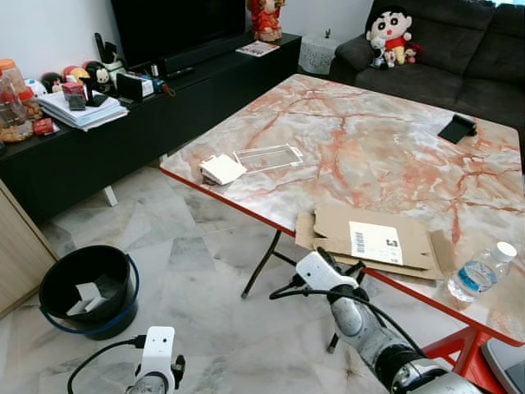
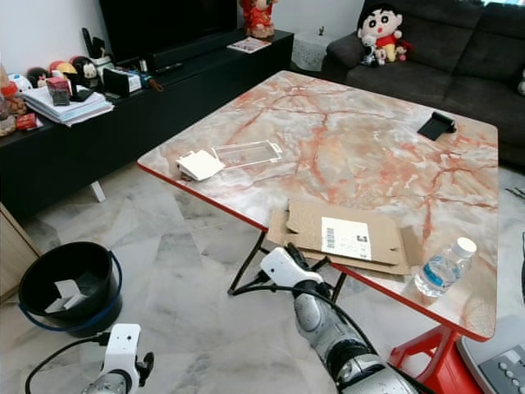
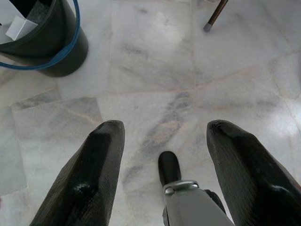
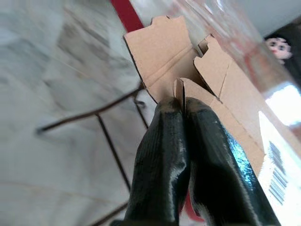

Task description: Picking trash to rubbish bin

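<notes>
Fingers of our right gripper [image 4: 183,106] pinch a flap of the flattened cardboard box [image 1: 369,240] at the table's [image 1: 344,139] near edge. Our left gripper [image 3: 162,141] hangs spread wide over floor. Black bin [image 1: 89,290] holds white scraps.

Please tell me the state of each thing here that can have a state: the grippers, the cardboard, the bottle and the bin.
right gripper: shut on a flap of the cardboard.
left gripper: open, above the floor.
flattened cardboard box: lying flat, overhanging the table edge.
water bottle: standing upright, capped.
black bin: open, with white paper inside.
</notes>
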`<state>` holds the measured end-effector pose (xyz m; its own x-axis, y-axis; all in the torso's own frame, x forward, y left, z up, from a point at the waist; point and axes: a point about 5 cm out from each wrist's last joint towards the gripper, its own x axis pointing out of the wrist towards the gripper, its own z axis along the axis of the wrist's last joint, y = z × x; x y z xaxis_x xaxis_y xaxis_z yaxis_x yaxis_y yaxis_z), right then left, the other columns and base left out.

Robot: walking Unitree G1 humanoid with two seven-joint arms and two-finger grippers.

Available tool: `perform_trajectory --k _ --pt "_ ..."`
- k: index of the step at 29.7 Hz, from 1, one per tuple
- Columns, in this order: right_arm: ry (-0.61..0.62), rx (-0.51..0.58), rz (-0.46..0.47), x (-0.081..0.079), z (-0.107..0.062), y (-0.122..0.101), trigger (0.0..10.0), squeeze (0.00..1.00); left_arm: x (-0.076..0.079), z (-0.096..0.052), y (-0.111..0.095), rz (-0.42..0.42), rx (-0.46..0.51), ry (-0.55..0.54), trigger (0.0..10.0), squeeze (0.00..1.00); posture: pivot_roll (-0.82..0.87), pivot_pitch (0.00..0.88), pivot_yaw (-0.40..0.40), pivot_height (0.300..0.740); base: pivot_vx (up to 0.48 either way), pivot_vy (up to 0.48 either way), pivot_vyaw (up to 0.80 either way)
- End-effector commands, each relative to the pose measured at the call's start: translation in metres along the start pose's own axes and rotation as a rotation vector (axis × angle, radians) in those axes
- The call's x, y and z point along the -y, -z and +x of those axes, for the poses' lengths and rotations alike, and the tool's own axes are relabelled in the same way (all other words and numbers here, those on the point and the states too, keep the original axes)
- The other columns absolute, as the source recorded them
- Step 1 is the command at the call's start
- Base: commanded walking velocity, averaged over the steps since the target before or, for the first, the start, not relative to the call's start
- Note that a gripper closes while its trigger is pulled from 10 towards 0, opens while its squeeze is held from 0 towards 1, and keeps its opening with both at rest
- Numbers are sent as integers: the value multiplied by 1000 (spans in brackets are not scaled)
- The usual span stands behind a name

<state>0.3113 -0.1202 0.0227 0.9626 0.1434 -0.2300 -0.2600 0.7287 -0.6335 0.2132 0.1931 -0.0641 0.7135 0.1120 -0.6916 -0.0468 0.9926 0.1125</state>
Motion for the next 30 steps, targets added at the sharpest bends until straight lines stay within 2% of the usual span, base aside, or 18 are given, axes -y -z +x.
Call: perform_trajectory --k 1,8,10,12,14,16,17,18,24,25,27,30 --pt "-27 -2 44 -3 -2 1 10000 0 0 0 -2 -3 9 -12 10000 0 30 0 -56 740 0 0 0" --pt "-47 104 116 -5 -2 -12 10000 0 0 0 0 10 5 -14 10000 0 22 0 -54 740 0 0 0" --pt "-73 140 161 -6 -2 -17 10000 0 0 0 0 9 7 -14 10000 0 20 0 -52 740 0 0 0" --pt "-92 163 228 -6 -2 -21 10000 0 0 0 0 9 9 -14 10000 0 20 0 -52 740 0 0 0" --pt "-142 191 402 -7 -1 -27 10000 0 -1 0 -1 8 13 -16 10000 0 20 0 -52 740 0 0 0" --pt "-199 226 516 -9 -2 -32 10000 0 -2 0 -1 8 14 -17 10000 0 19 0 -51 740 0 0 0" --pt "-218 239 538 -10 -3 -34 10000 0 -2 0 -1 9 14 -17 10000 0 19 0 -51 740 0 0 0" --pt "-281 257 617 -13 -4 -36 10000 0 -3 0 -1 11 13 -17 10000 0 15 0 -50 740 0 0 0" --pt "-403 308 757 -16 -7 -39 10000 0 -3 0 -1 15 14 -15 10000 0 12 0 -48 740 0 0 0" --pt "-403 308 757 -16 -7 -39 10000 0 -3 0 -1 15 14 -15 10000 0 12 0 -48 740 0 0 0" --pt "-500 342 849 -18 -10 -40 10000 0 -3 0 -1 15 16 -13 10000 0 11 0 -50 740 0 0 0" --pt "-546 364 895 -18 -12 -40 10000 0 -3 0 -2 13 17 -12 10000 0 11 0 -50 740 0 0 0"
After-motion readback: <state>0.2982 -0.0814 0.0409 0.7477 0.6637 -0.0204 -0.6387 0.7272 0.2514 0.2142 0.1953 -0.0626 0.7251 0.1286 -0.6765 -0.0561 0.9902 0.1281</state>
